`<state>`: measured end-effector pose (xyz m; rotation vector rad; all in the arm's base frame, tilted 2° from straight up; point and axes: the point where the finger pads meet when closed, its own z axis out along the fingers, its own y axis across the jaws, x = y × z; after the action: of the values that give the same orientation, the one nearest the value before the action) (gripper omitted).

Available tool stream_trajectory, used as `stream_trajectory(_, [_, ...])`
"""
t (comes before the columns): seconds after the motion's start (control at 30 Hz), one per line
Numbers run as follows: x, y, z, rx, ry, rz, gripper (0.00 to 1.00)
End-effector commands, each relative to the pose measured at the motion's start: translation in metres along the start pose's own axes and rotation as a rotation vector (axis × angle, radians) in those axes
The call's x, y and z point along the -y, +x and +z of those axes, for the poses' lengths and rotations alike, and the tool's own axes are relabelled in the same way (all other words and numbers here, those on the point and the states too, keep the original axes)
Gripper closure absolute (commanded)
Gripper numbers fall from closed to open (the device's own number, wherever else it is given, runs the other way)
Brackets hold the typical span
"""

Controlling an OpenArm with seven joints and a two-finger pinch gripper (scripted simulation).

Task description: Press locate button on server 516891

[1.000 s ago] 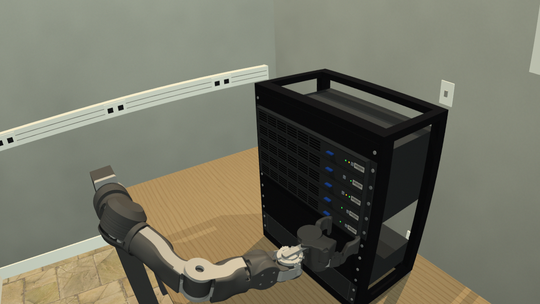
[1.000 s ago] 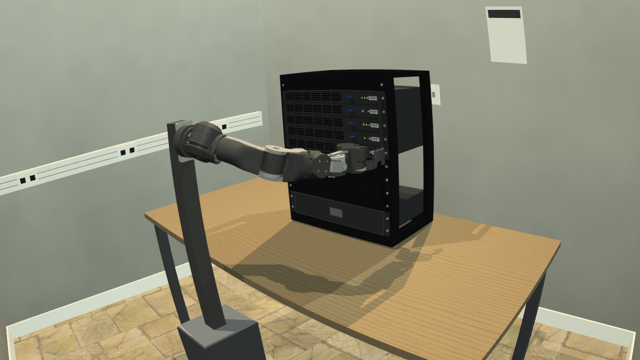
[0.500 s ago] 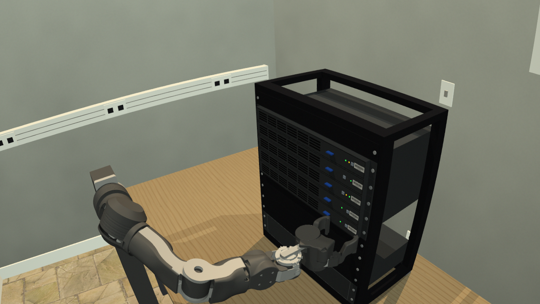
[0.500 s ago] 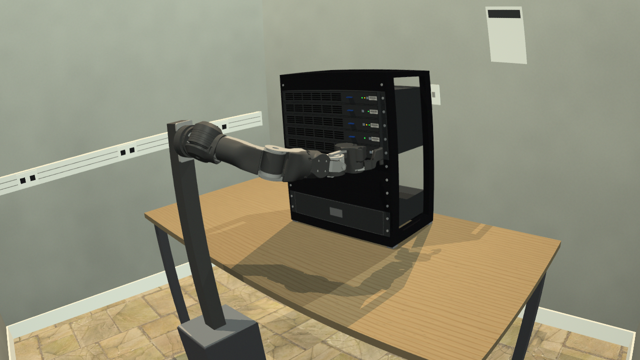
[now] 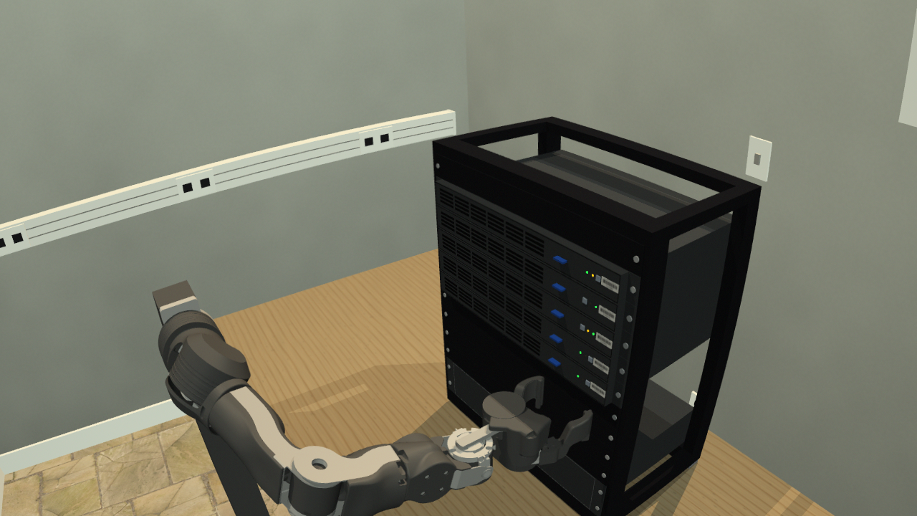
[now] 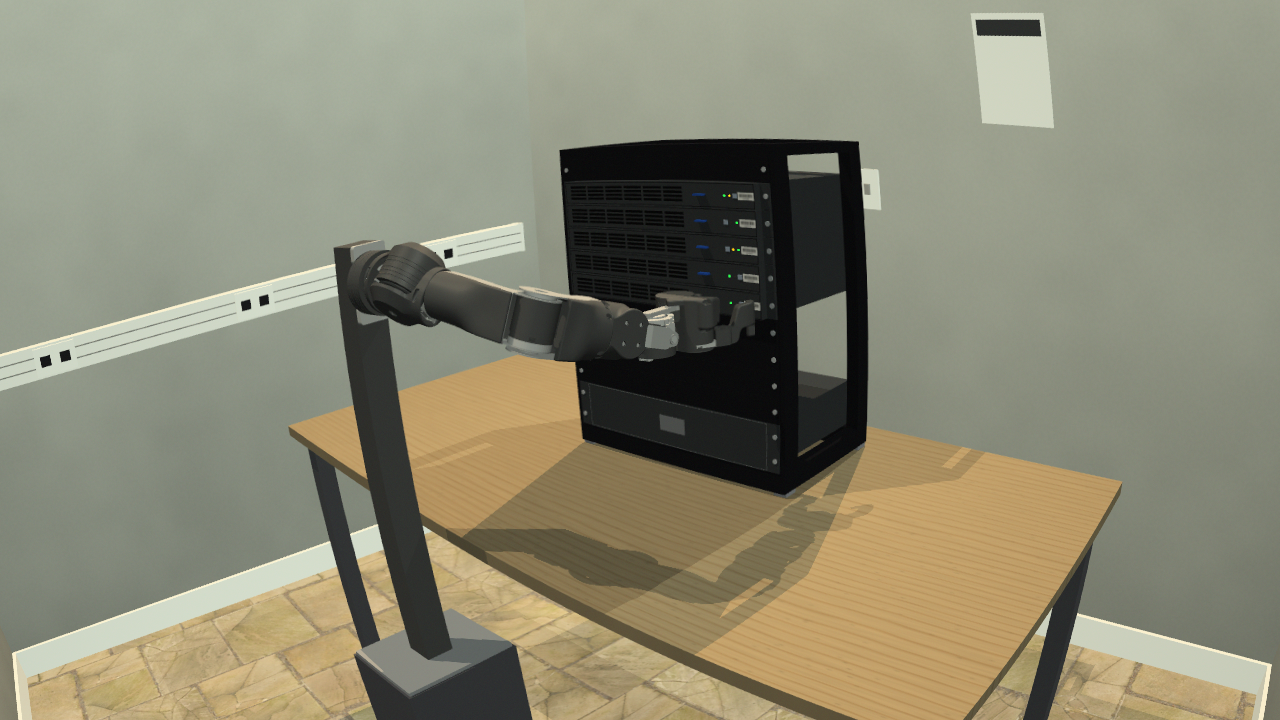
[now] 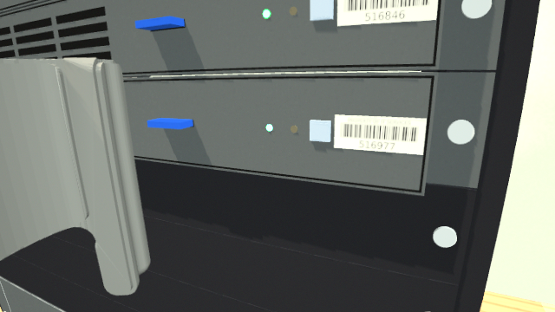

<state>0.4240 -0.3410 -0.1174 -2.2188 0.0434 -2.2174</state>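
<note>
The black rack stands on the wooden table and holds a stack of several servers. My gripper is open and empty, close in front of the lowest server at the rack's right side; it also shows in the exterior view. In the wrist view one grey finger fills the left. The lowest server's label reads 516977, and its square locate button is pale and unlit. The server above is labelled 516846, and its button is also unlit. The other labels are too small to read.
The rack's right post with round screws is just right of the labels. A blank black panel sits low in the rack. My arm's post stands off the table's left front. Walls are close behind the rack.
</note>
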Motion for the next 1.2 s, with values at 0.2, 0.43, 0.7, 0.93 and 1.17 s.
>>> stream_trajectory(0.2, [-0.003,0.002,-0.013,-0.011,-0.016,0.005,0.4])
stream_trajectory(0.43, [-0.003,0.002,-0.015,-0.011,-0.016,0.005,0.4])
stream_trajectory(0.7, [-0.003,0.011,-0.015,-0.011,-0.016,0.005,0.4])
stream_trajectory(0.93, [-0.003,0.024,-0.015,-0.011,-0.016,0.005,0.4])
stream_trajectory(1.17, [-0.003,0.037,-0.016,-0.011,-0.016,0.005,0.4])
